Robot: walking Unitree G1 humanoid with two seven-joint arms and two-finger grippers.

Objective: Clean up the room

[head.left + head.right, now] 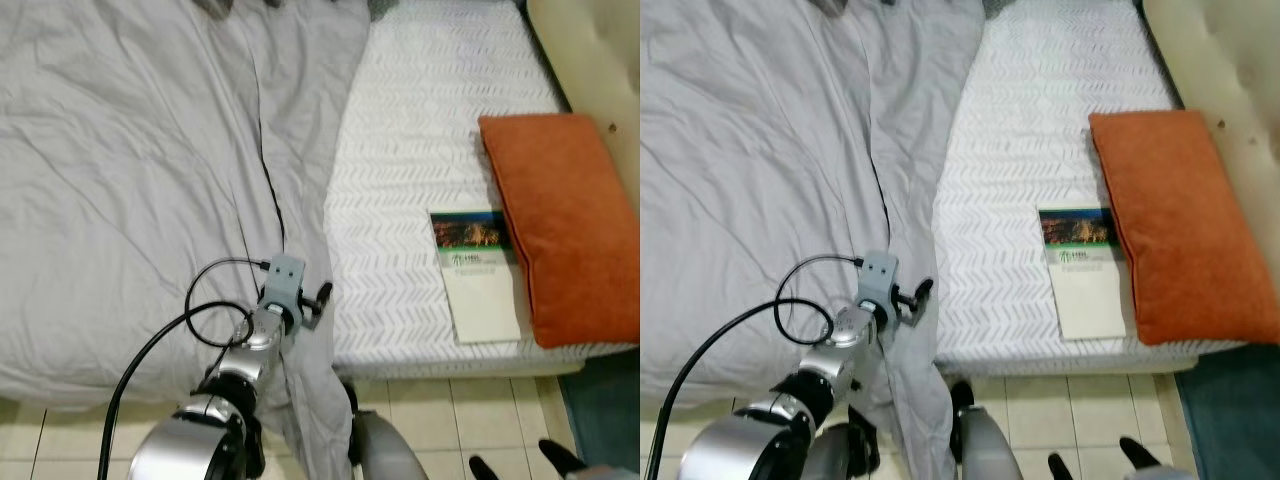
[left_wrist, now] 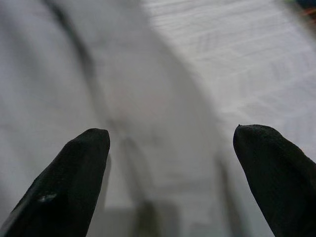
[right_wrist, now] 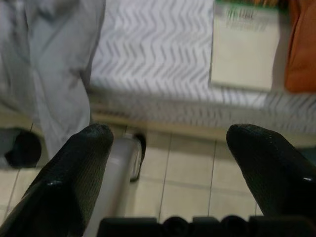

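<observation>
A crumpled grey duvet covers the left part of the bed and hangs over its front edge. My left arm reaches up to that hanging edge. The left gripper is open, its fingers spread just above the grey fabric with nothing between them. On the bare white chevron sheet lie a book and, to its right, an orange pillow. My right gripper hangs open over the tiled floor in front of the bed. Its fingertips show at the lower right.
A thin dark fold runs down the duvet towards my left wrist. A beige headboard stands along the right side. A teal rug lies on the floor at the lower right. My grey leg stands by the bed's edge.
</observation>
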